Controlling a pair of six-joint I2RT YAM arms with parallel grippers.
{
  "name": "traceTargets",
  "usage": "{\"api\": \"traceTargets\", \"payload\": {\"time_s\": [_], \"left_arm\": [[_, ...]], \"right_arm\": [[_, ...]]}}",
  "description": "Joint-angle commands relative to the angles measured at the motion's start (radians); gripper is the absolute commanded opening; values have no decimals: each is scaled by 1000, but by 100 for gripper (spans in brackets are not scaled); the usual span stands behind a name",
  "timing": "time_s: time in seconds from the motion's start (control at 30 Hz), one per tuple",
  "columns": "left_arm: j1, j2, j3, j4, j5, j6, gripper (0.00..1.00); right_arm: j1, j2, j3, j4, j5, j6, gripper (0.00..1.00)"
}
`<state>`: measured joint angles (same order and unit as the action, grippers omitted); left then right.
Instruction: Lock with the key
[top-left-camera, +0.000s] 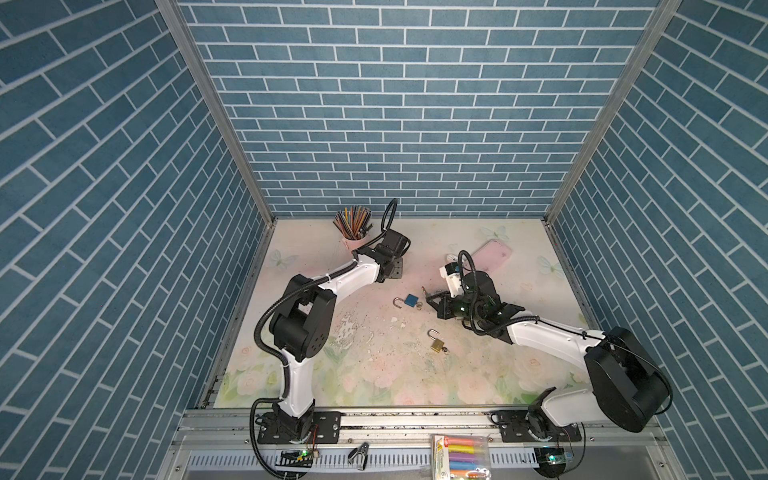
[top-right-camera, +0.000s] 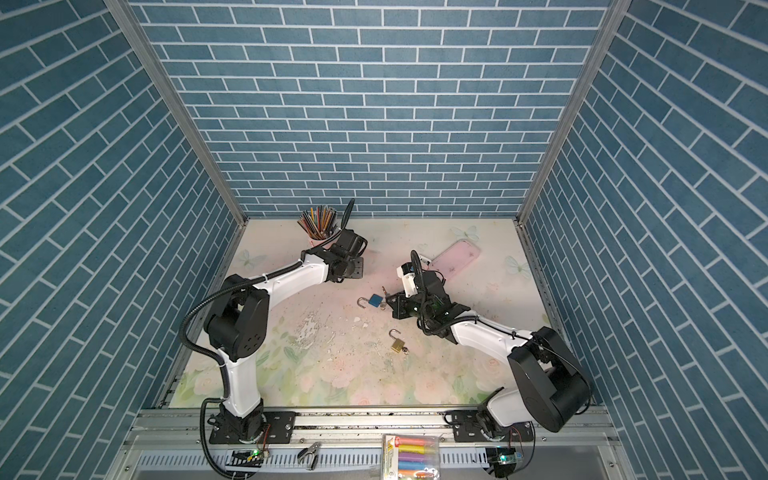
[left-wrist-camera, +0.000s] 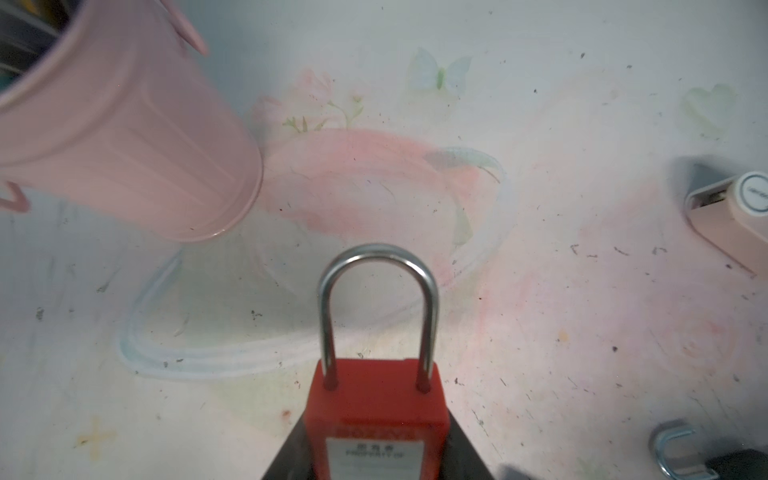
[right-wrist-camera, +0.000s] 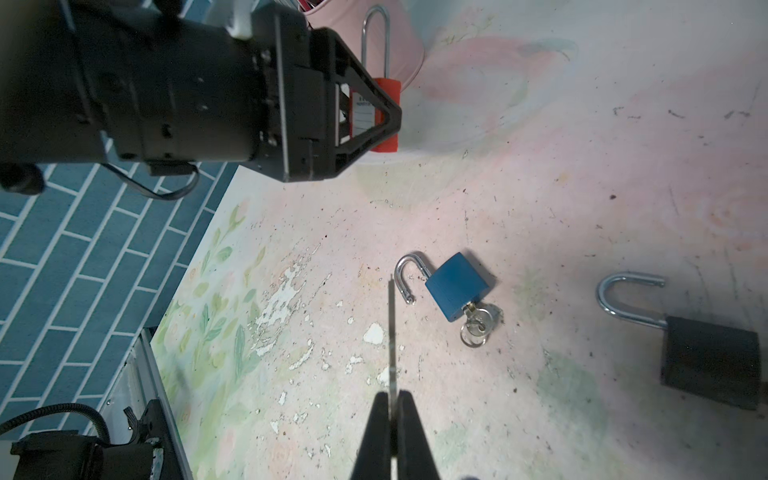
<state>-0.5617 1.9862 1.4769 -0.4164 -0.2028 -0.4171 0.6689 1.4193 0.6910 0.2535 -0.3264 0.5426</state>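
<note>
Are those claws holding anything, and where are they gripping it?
Left gripper: red padlock, by its body. Right gripper: a key, pinched at one end, blade sticking out.

You are working in a robotics lab test cell, not a lived-in room. The blue brick-pattern wall panels (top-left-camera: 399, 104) are flat printed sheets, framed by bare aluminium corner posts (top-left-camera: 216, 112) at 11 and 1 o'clock. The flower-printed surface (top-left-camera: 374, 374) is scuffed and flaking near its centre. At 6 o'clock a grey aluminium rail (top-left-camera: 415, 419) carries two white-and-black robot arms (top-left-camera: 299, 374) on bolted black mounting plates (top-left-camera: 328, 432). Below it run a slotted cable duct (top-left-camera: 395, 459) and a small circuit board with a green light (top-left-camera: 301, 455). A pink metal bucket of coloured pencils (top-left-camera: 353, 243) stands at 11 o'clock.
</note>
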Motion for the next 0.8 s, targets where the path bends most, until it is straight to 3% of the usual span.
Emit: {"api": "traceTargets", "payload": {"time_s": [0.0,0.3,0.77], "left_arm": [[-7,31,40,-30,18,2,0],[-6,92,61,-46,59,-1,0],[-7,148,99,-75,103,26,14]], "right_arm": [[-3,13,-7,5,13,-1,0],[-4,26,-23,32,6,3,0],[-8,15,-44,47,2,8,0]]}}
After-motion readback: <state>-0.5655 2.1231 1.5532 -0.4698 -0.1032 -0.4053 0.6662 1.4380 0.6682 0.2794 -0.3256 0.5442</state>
